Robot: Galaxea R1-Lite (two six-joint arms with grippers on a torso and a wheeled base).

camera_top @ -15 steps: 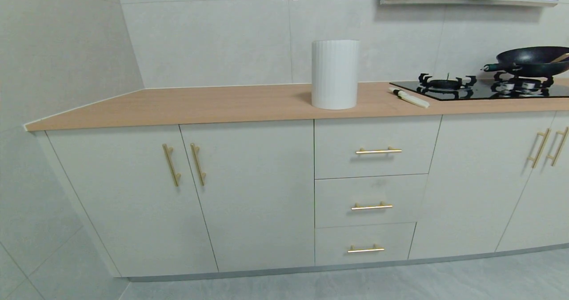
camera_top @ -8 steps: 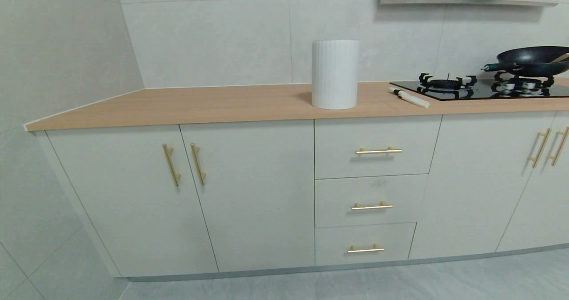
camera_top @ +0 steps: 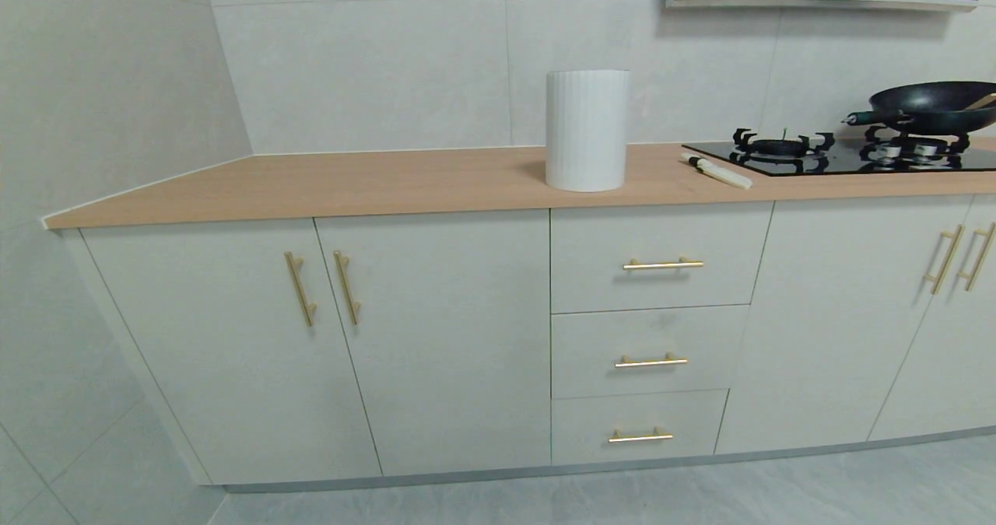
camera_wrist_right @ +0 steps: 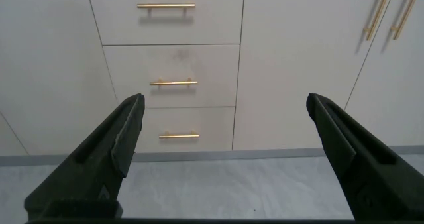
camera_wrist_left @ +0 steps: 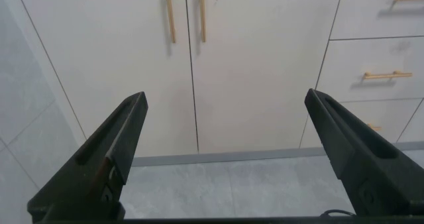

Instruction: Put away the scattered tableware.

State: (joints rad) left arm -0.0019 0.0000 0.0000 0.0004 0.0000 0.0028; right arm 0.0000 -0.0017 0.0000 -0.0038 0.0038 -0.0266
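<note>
2 sets of jaws, both spread wide and holding nothing: my left jaws hang before the cabinet doors (camera_wrist_left: 192, 52), my right jaws before the drawers (camera_wrist_right: 172, 71). On the surface (camera_top: 350, 179), a white-handled utensil (camera_top: 717, 171) lies just beside the hob (camera_top: 840, 158). A white ribbed holder (camera_top: 586, 130) stands nearby, toward the front edge.

Open counter (camera_top: 350, 179) stretch left of white canister (camera_top: 586, 130); knife (camera_top: 717, 171), hob (camera_top: 840, 158) w/ pan (camera_top: 930, 105) on its right.
</note>
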